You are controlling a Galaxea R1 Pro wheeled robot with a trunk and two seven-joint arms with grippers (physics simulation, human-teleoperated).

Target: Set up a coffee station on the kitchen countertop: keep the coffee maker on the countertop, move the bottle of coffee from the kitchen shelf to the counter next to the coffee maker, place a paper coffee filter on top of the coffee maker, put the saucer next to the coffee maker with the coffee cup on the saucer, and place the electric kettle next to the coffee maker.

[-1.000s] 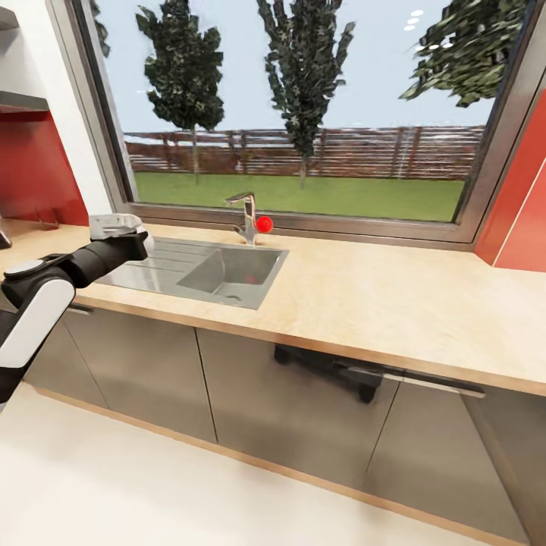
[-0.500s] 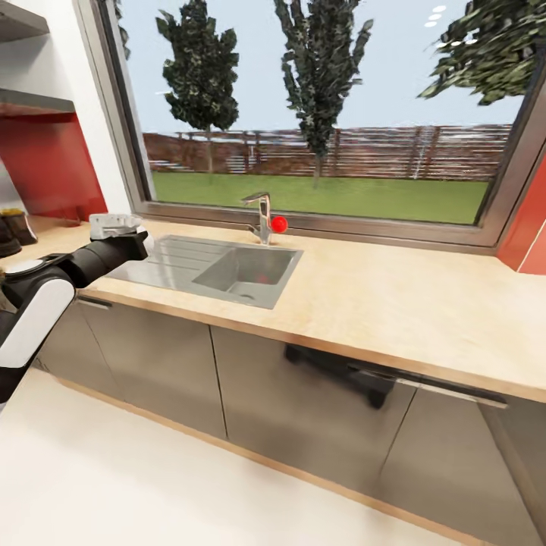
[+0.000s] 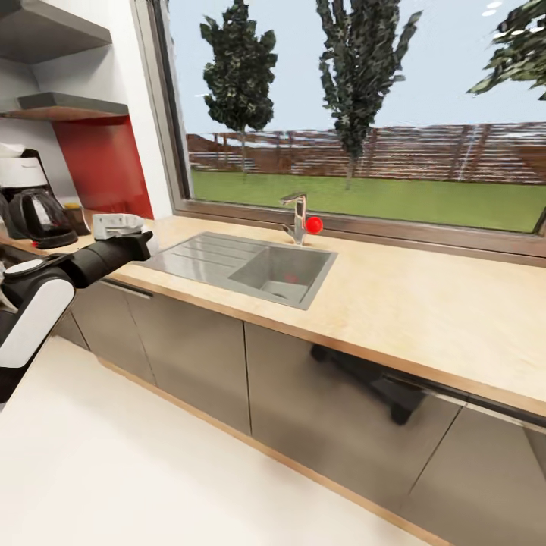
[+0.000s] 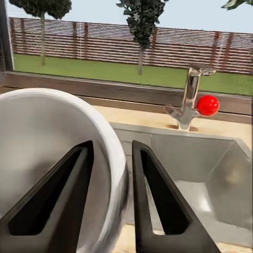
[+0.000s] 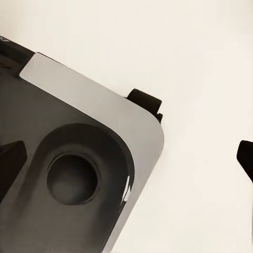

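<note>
The coffee cup (image 4: 52, 158), its rim pinched between my left gripper's (image 4: 110, 200) fingers, now has the coffee maker (image 3: 26, 193) in view at far left.

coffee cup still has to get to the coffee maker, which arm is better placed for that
Left. Its end effector already grips the coffee cup by the rim, and that arm reaches toward the sink, with the coffee maker off to its left. The right wrist view faces the floor.

Bright, even daylight render, light coming in via the window (image 3: 356, 121). Shadows soft and faint; cabinet fronts (image 3: 318, 394) glossy, mirroring a dark shape. Head view has wide-angle bending at the edges. Left wrist close-up: white rim (image 4: 113, 174) smeared, soft. Right wrist sharp, floor near blown-out.
</note>
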